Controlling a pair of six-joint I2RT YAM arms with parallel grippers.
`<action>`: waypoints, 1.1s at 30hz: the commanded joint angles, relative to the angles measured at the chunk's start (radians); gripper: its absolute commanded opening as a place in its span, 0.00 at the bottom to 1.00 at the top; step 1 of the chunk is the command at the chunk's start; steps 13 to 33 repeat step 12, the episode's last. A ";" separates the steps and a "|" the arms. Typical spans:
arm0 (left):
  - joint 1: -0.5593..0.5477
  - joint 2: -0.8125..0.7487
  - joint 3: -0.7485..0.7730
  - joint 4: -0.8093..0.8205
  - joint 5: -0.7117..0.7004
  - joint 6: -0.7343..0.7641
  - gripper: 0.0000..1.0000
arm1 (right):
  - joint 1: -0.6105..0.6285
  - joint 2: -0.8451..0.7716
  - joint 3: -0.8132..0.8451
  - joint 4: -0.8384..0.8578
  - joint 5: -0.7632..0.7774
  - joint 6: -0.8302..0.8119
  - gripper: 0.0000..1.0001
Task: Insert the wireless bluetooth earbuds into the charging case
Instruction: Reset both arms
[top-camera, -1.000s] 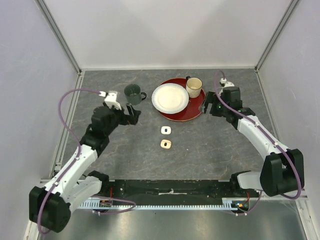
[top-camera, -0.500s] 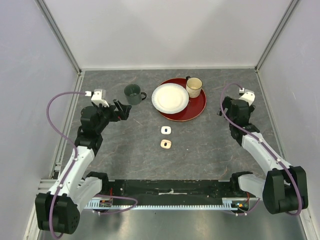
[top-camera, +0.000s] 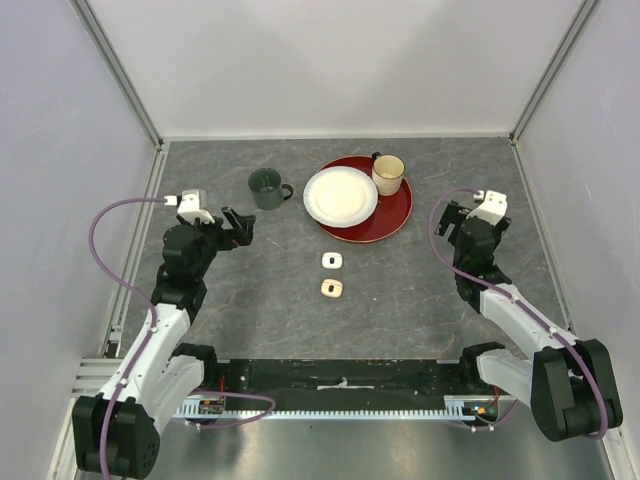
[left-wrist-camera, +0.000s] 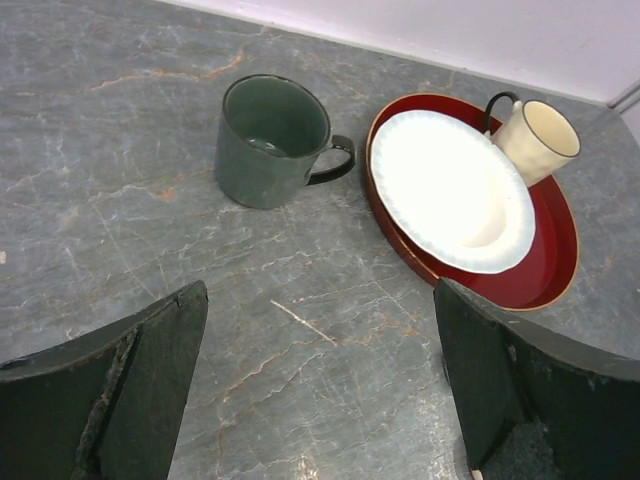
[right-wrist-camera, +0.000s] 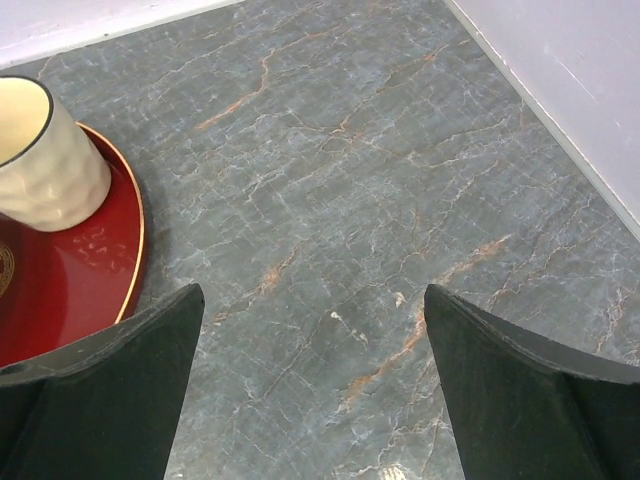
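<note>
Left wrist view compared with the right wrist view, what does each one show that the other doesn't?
Only the left wrist view shows the dark green mug and the white plate. Only the right wrist view shows more than a sliver of the side wall along the table's right edge. Both show the red tray, the cream mug standing on it, and the grey marbled table.
</note>
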 joint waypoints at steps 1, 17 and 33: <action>0.001 -0.012 -0.019 0.047 -0.059 0.016 1.00 | 0.012 -0.042 -0.059 0.126 -0.001 -0.068 0.98; 0.001 -0.018 -0.105 0.136 -0.115 0.054 1.00 | 0.018 -0.016 -0.163 0.297 0.016 -0.129 0.98; 0.001 -0.018 -0.105 0.136 -0.115 0.054 1.00 | 0.018 -0.016 -0.163 0.297 0.016 -0.129 0.98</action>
